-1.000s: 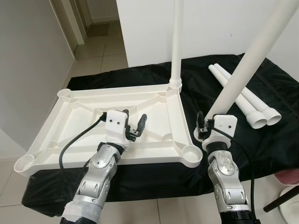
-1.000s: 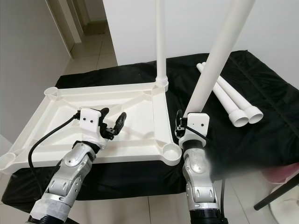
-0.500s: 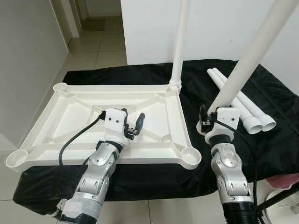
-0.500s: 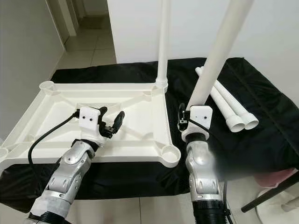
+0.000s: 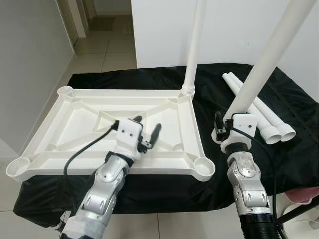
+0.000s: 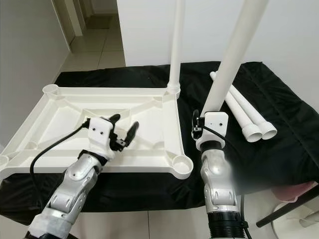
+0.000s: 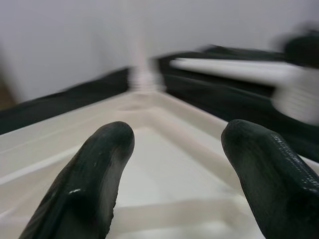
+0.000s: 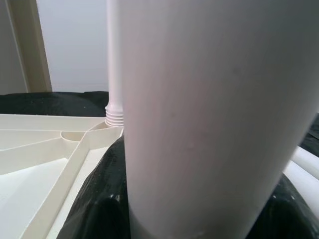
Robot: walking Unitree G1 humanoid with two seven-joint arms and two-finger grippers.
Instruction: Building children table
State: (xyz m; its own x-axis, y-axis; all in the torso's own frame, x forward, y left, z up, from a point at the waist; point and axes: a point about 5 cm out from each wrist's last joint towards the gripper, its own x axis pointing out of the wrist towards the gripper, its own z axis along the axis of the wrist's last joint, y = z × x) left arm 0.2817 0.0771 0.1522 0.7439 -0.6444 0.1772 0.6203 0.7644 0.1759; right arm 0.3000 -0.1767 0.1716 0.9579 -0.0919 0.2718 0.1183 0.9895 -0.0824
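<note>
Tabletop (image 5: pixel 79 130): white plastic, upside down on black cloth (image 5: pixel 299 154), one leg (image 5: pixel 193 50) already upright in its far right corner. Second leg (image 5: pixel 259 74): held by the right gripper (image 5: pixel 223 130), jaws closed around its lower end; long axis steep, leaning up and to the right. Empty near-right corner socket (image 5: pixel 203 166): just left of and nearer than the held leg's foot, closest to the right arm. Left gripper (image 5: pixel 147 133): over the tabletop's middle, jaws wide, holding nothing. Two spare legs (image 5: pixel 269 122): flat on the cloth, right side.
</note>
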